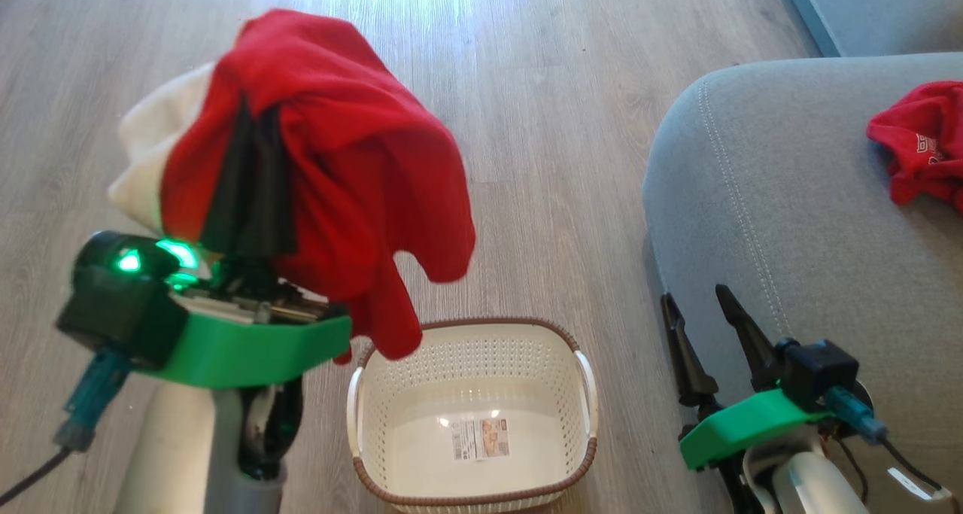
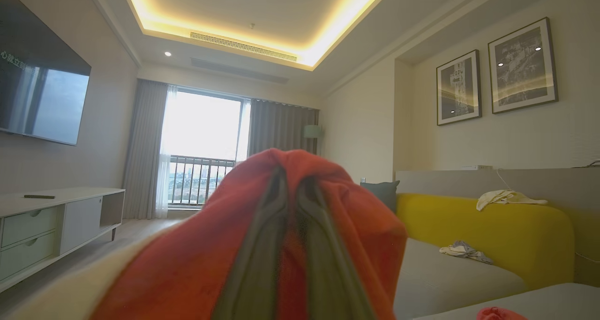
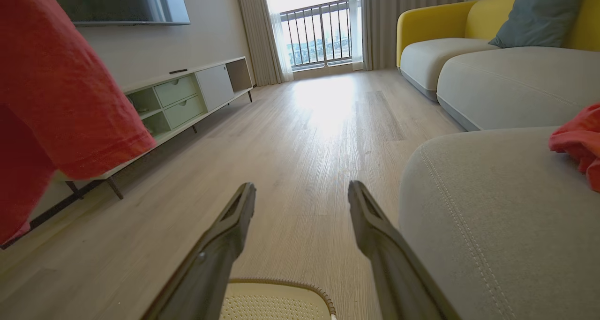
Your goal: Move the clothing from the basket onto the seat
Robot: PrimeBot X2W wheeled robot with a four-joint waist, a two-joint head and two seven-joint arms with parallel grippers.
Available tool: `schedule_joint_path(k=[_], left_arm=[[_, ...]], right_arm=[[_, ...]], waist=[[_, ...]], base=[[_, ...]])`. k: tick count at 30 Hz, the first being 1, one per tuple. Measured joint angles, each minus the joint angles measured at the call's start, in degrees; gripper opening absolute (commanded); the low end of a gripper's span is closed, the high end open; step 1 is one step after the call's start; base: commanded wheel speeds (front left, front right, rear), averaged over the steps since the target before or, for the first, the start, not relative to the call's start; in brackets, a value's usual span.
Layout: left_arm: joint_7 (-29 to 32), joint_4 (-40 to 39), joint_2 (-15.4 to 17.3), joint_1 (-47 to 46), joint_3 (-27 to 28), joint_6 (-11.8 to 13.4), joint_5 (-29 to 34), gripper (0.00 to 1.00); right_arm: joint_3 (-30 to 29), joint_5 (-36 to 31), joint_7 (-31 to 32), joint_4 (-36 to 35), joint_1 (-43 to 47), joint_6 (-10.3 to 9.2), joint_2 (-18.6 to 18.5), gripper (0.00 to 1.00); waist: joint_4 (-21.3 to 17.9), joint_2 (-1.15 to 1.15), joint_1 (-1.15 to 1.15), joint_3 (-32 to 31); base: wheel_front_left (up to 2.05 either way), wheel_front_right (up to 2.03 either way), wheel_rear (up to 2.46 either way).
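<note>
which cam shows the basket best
The head view: the whole basket sits on the floor, empty but for its label, rim and both handles clear. The right wrist view catches just a strip of its edge at the bottom. The left wrist view looks over the garment on the left gripper toward the window.

Daylight from the balcony window (image 3: 321, 34) glares on the floor (image 3: 328, 104) before it (edges bend); red garment (image 2: 187, 264) seems blurred.
</note>
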Motion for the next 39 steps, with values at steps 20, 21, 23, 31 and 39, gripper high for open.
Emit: schedule_joint_path(k=[20,21,23,31,39], left_arm=[[0.0,5.1,0.1,2.3,-13.2,-7.4,-1.5,0.00],[0.0,5.3,0.1,2.4,-13.9,-7.4,-1.5,0.00],[0.0,5.4,0.1,2.4,-14.0,-7.3,-1.5,0.00],[0.0,5.8,0.2,2.4,-13.8,-6.8,-1.5,0.00],[0.0,6.2,0.2,2.4,-13.5,-6.8,-1.4,0.00]], right_arm=[[-0.2,1.0,0.0,-1.6,1.1,0.00,0.0,1.00],[-0.2,1.0,0.0,-1.6,1.1,0.00,0.0,1.00],[-0.2,1.0,0.0,-1.6,1.1,0.00,0.0,1.00],[-0.1,1.0,0.0,-1.6,1.1,0.00,0.0,1.00],[-0.6,0.8,0.0,-1.6,1.1,0.00,0.0,1.00]], waist=[[0.7,0.00,0.00,1.7],[0.7,0.00,0.00,1.5],[0.7,0.00,0.00,1.5],[0.4,0.00,0.01,1.2],[0.4,0.00,0.01,1.3]], base=[[0.00,0.00,0.00],[0.00,0.00,0.00],[0.00,0.00,0.00],[0.00,0.00,0.00],[0.00,0.00,0.00]])
